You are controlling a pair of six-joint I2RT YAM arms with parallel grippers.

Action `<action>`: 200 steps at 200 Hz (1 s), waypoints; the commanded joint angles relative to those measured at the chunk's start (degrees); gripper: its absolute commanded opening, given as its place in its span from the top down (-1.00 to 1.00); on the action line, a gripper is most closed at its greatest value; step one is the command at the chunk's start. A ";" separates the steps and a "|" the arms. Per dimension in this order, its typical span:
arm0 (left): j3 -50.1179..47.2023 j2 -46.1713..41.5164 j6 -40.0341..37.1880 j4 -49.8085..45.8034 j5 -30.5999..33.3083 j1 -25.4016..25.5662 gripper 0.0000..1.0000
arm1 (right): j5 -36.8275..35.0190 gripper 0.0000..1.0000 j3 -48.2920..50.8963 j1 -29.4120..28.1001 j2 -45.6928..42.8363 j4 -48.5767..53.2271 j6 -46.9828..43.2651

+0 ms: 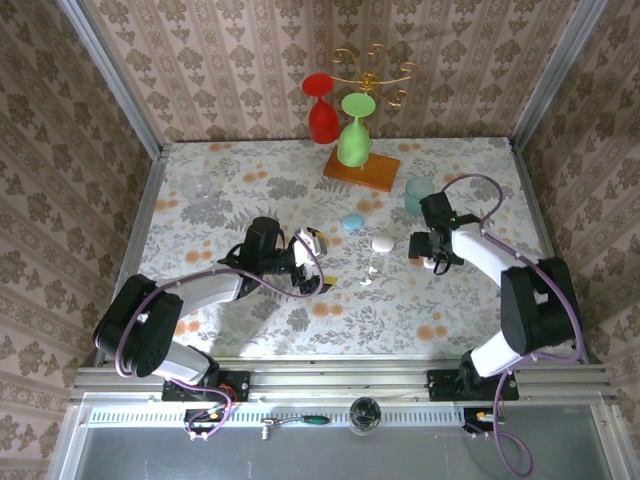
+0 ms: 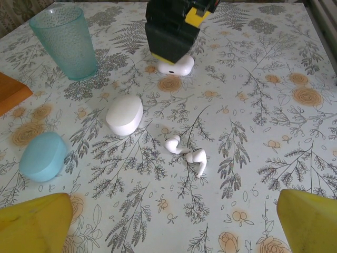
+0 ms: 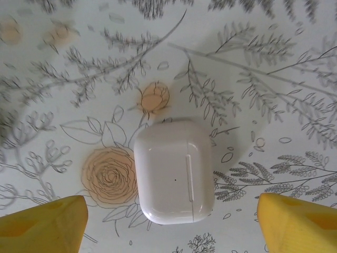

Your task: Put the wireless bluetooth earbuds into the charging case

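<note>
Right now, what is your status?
Left tool open, earbuds ahead. Right tool open astride shut case, no contact. Oval case, blue case beside earbuds.

camera set-up: one fixed overhead, two wrist-mounted.
the table (image 1: 300, 190) is seen whole from above and behind the arm bases, looking down and forward. the left wrist view is taken low and oblique across it, at middling range, toward the white case (image 2: 176, 66) and the earbuds (image 2: 187, 154). the right wrist view is held close, straight down on that case. the case is shared by both wrist views, the earbuds by left wrist and overhead.
</note>
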State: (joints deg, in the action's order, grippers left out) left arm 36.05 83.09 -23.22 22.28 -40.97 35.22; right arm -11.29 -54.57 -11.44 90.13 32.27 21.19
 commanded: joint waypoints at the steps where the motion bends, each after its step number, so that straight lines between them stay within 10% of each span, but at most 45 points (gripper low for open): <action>1: 0.61 -1.06 -0.67 -0.35 -1.77 -0.57 -1.00 | 1.45 -0.68 -3.88 0.18 4.05 7.37 -3.80; 121: -0.28 -2.75 0.11 -0.94 -0.86 -1.43 -1.00 | 4.83 0.00 -4.04 1.82 10.52 4.31 -4.54; 200: 0.32 -3.33 3.69 -1.71 -0.52 -2.06 -1.00 | 8.11 0.03 -1.46 2.22 5.93 0.15 -6.37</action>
State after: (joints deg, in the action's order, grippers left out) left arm 36.03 80.93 -22.70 22.02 -41.08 34.00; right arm -5.32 -57.84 -9.45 99.04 34.02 16.47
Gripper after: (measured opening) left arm 0.999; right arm 0.497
